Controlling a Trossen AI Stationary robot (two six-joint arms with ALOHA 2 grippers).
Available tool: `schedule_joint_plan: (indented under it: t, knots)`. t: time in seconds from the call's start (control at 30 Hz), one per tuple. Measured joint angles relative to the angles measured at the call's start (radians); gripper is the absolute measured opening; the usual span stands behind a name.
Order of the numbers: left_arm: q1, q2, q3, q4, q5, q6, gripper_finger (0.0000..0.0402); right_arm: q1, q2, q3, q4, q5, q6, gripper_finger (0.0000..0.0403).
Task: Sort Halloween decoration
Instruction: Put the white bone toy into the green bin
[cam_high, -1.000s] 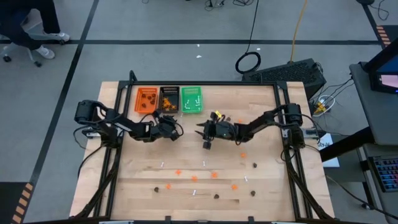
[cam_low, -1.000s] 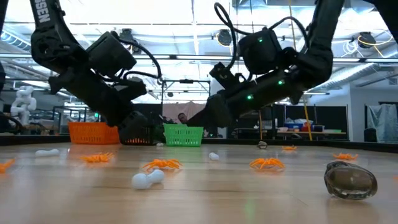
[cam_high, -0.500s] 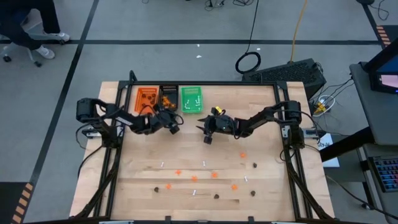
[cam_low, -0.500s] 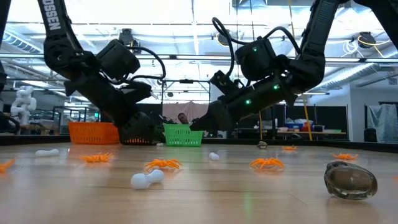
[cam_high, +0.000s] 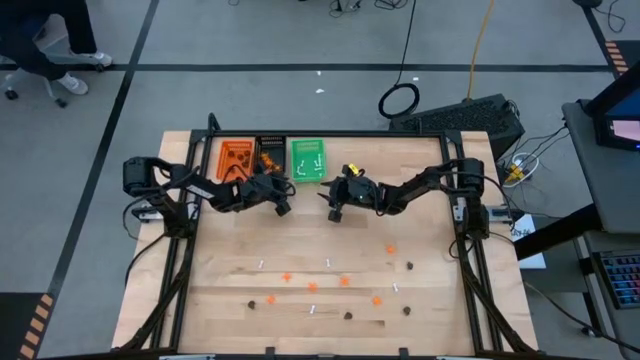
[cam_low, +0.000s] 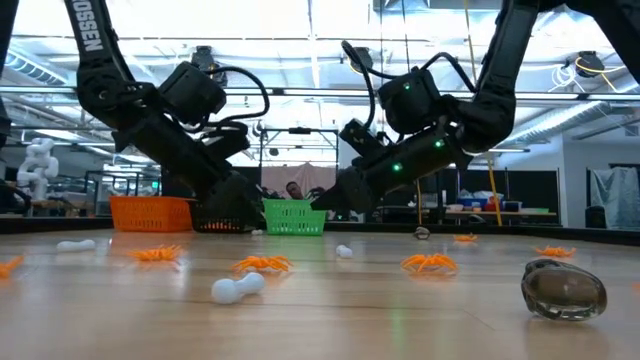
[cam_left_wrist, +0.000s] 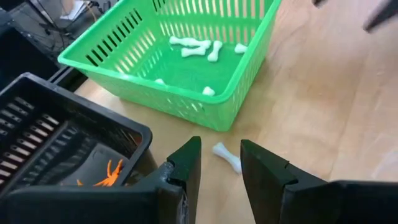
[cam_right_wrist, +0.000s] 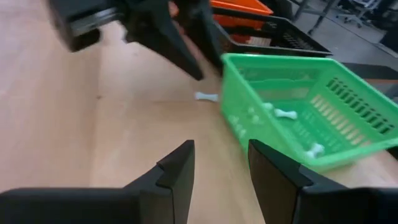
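While both tools hover open, a white stick (cam_left_wrist: 227, 157) lies beside the green tray (cam_left_wrist: 250, 46).

I see my right gripper (cam_right_wrist: 219, 163) with its fingers parted and nothing between them, just short of the green tray (cam_right_wrist: 298, 109). White sticks (cam_right_wrist: 285, 114) lie inside the tray; one white stick (cam_right_wrist: 206, 96) lies on the bench (cam_right_wrist: 74, 118) just beside it, near the left gripper (cam_right_wrist: 177, 43).

- Left arm (cam_low: 150, 120): matte black links, white lettering on the upper link, looped black cable by the wrist.
- Right arm (cam_low: 450, 110): same black build, small green indicator lights lit, black cable arching over the wrist.
- Both grippers' fingers: dark, flat, tapered.
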Motion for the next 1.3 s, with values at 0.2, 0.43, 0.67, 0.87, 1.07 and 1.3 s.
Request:
schedule_joint_plan:
  t: [0.2, 0.43, 0.67, 0.87, 1.07, 1.3]
  knots:
    - [0.025, 0.03, 0.0, 0.003, 0.037, 0.0, 0.0112, -0.037, 0.0, 0.0, 0.034, -0.075, -0.003, 0.0137]
    - [0.04, 0.063, 0.0, 0.0, 0.083, 0.002, 0.0112, -0.062, 0.0, 0.0, 0.047, -0.075, -0.003, 0.0137]
    - [0.041, 0.063, 0.0, 0.04, 0.129, -0.004, 0.0112, -0.083, 0.0, 0.0, 0.047, -0.075, -0.003, 0.0137]
    - [0.048, 0.063, 0.001, 0.058, 0.147, -0.053, 0.0112, -0.083, 0.0, 0.0, 0.047, -0.077, -0.011, 0.0137]
    - [0.081, 0.063, 0.001, 0.056, 0.161, -0.055, 0.0112, -0.083, 0.0, 0.0, 0.047, -0.078, -0.013, 0.0137]
    - [0.079, 0.063, 0.001, 0.056, 0.207, -0.054, 0.0148, -0.083, 0.0, 0.0, 0.047, -0.078, -0.013, 0.0137]
